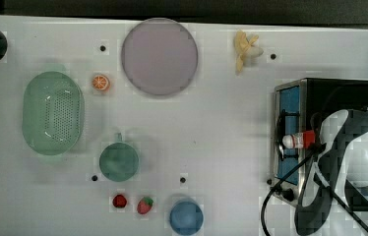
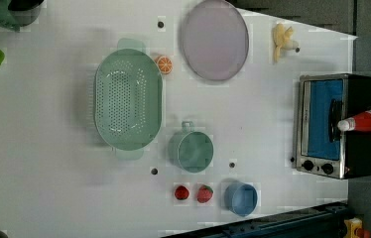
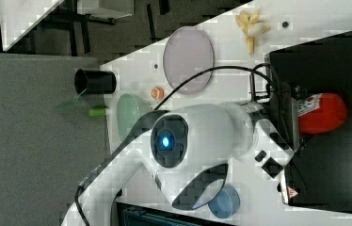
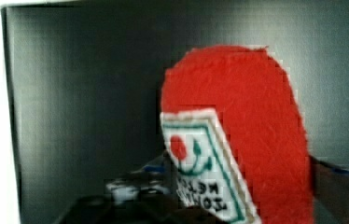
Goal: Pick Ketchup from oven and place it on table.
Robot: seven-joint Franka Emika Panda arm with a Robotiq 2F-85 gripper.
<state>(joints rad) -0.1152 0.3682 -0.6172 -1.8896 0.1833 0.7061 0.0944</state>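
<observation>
Grasp step: ketchup bottle (image 2: pixel 367 121) lies atop the toaster oven (image 2: pixel 357 148) at the left view's right edge; can't tell fingers' state; next, secure grip, lift, carry to counter (image 2: pixel 49 163).

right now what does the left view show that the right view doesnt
Left view alone: the two strawberries, the green mug, the oven's blue glass door and knobs, and the ketchup's white cap.

Right view alone: the white robot arm reaching to the ketchup, and a black cup.

Both: the ketchup lying on top of the oven, the purple plate, the banana, the orange slice, the blue cup.
</observation>
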